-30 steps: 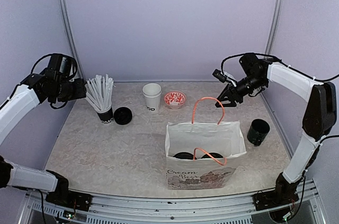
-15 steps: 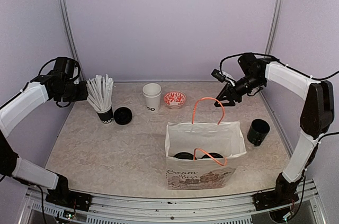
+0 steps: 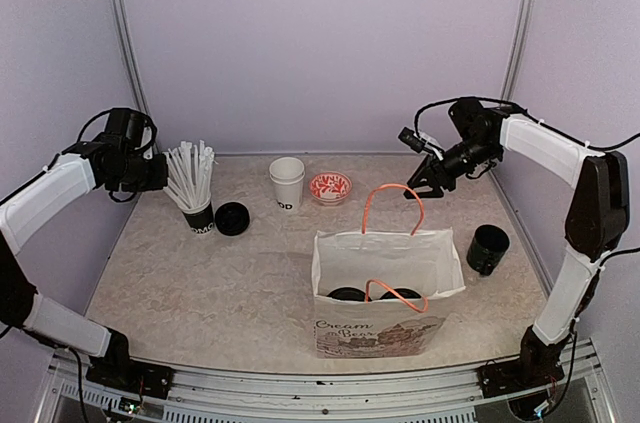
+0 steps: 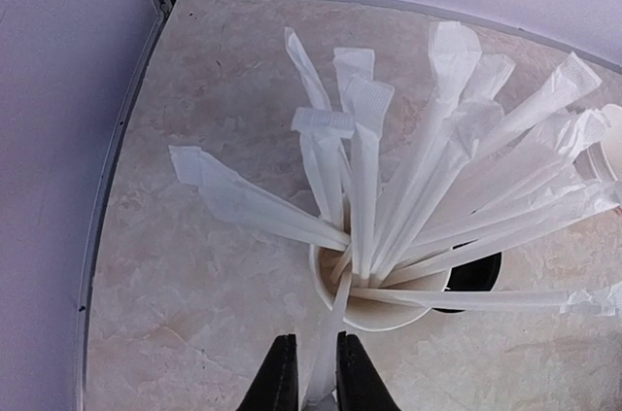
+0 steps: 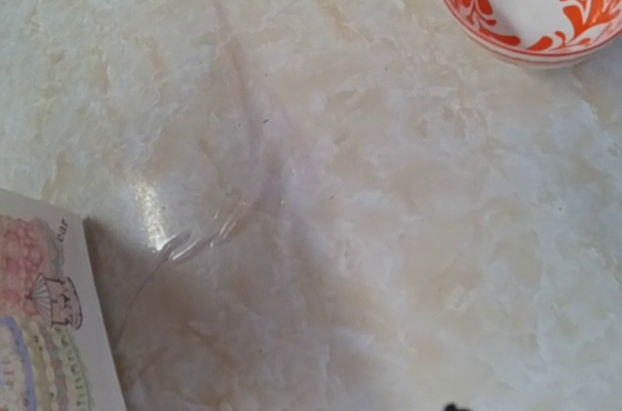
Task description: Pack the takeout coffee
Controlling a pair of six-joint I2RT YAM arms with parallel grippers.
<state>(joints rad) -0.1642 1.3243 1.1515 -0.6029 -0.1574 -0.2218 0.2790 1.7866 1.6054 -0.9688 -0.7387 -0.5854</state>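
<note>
Down in the paper bag [image 3: 380,333], near centre, both lidded coffee cups [image 3: 347,294] are already packed, so straws [image 3: 190,178] look next. Far left, one wrapped straw [image 4: 330,319] is pinched by the left gripper [image 4: 313,341], almost closed; a clean lift-out is needed. The right gripper [image 3: 418,186] is open, but how far can't be told.

One white paper bag [image 3: 380,263] with orange handles holds two round black plastic lids [image 3: 347,294], the cups under them hidden. On the table stand one open white paper cup [image 3: 287,183], one loose black round lid [image 3: 231,218], one orange-patterned bowl [image 3: 330,186], one black cylindrical pot [image 3: 487,249] and one black-based cup [image 3: 201,219] of white wrapped straws [image 4: 364,168], too bunched to count.
</note>
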